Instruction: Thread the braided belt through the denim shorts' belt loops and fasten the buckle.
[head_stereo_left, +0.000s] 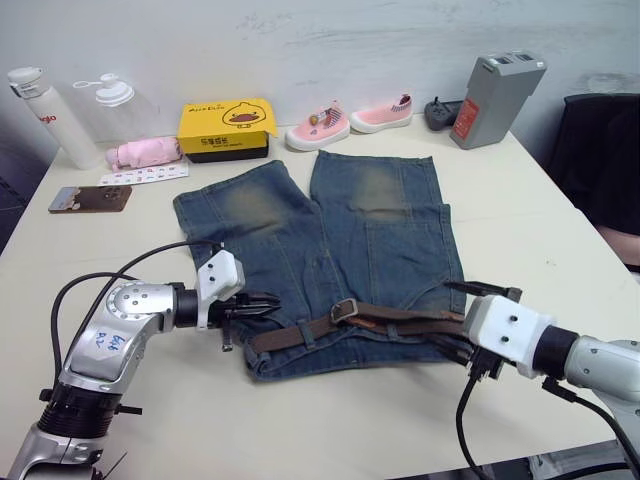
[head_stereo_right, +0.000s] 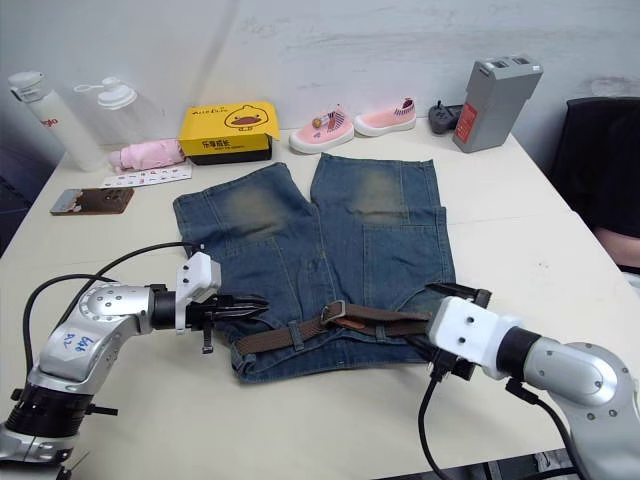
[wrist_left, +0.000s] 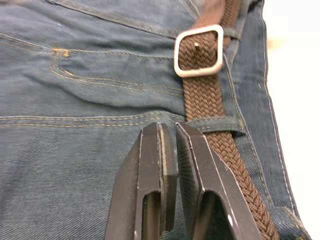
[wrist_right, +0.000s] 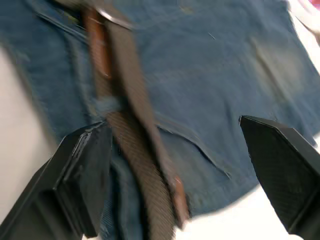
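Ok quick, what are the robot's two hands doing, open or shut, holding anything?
Left gripper: shut, holding nothing, over the blue denim shorts.
Right gripper: open, holding nothing.

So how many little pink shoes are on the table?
2. One pink shoe sits beside the yellow box; the other pink shoe is next to it, toward the grey battery pack.

Cream desk (head_stereo_left: 560, 230) is pretty cluttered: denim shorts (head_stereo_left: 330, 250) spread flat in the middle, then along the back two bottles (head_stereo_left: 45, 115), yellow box (head_stereo_left: 228, 130), pink shoes (head_stereo_left: 345, 122), grey battery pack (head_stereo_left: 493, 98), phone (head_stereo_left: 90, 198).
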